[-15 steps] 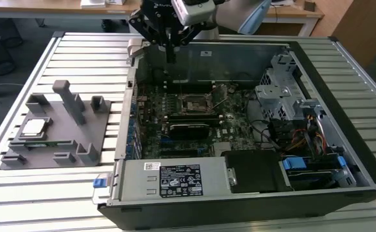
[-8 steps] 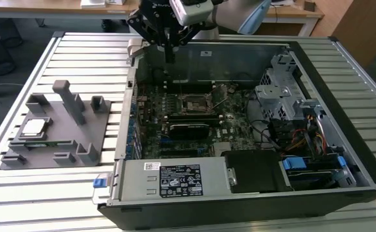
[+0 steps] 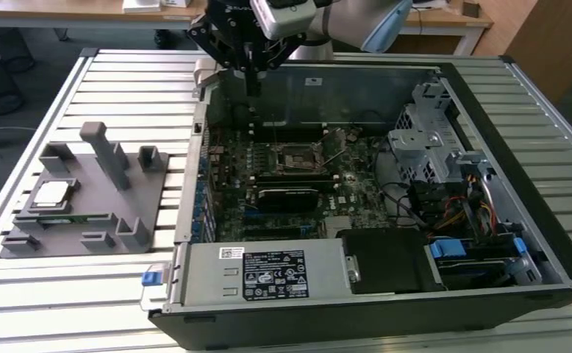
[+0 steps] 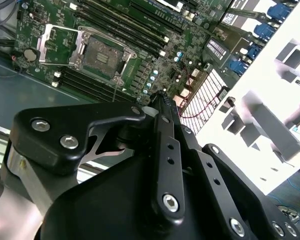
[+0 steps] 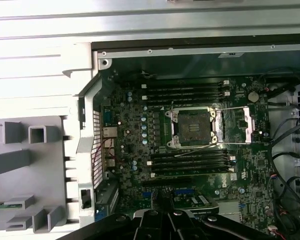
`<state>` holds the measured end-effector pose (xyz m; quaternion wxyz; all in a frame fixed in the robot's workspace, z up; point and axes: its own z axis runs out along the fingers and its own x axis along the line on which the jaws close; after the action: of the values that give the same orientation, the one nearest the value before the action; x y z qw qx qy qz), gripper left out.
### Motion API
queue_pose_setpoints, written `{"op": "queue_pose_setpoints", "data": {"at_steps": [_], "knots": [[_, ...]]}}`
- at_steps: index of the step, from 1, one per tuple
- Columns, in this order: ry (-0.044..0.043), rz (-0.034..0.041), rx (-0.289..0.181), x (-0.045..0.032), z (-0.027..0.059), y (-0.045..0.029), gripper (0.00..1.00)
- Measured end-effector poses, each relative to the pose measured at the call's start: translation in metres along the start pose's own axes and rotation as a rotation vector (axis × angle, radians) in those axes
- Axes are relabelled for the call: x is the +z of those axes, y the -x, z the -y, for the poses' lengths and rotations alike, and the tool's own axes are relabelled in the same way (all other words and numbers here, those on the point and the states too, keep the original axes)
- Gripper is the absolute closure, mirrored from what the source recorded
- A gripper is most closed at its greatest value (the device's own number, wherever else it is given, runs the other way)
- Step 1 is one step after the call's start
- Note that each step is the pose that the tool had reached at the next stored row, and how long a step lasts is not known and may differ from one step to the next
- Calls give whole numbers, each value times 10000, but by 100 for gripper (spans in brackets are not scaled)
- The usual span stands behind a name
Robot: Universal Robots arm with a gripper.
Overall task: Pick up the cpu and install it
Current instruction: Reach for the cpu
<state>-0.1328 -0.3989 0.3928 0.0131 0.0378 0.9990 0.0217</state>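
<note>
Up over the case (image 3: 384,312), gripper (image 3: 254,90) pinched closed — cpu (image 3: 53,193) on tray (image 3: 75,241).

On table (image 3: 129,81), at the exterior view's left: tray (image 3: 148,193), cpu (image 3: 53,193) on its left part. To the exterior view's right: open case (image 3: 384,81), motherboard (image 3: 359,187) inside, socket (image 3: 293,157) mid-board. Above case's far-left wall: gripper (image 3: 254,90).

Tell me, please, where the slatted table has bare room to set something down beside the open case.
Bare slats of the table lie beyond the grey tray, up to the far edge, and on its near side, beside the case. The strip between tray and case is narrow. Inside the case it is crowded: motherboard, cables, drive bays.
</note>
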Motion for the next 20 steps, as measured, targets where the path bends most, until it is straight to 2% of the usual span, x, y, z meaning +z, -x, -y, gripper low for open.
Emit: {"op": "queue_pose_setpoints", "data": {"at_steps": [20], "knots": [[0, 0, 1, 1, 6, -79, 89]]}}
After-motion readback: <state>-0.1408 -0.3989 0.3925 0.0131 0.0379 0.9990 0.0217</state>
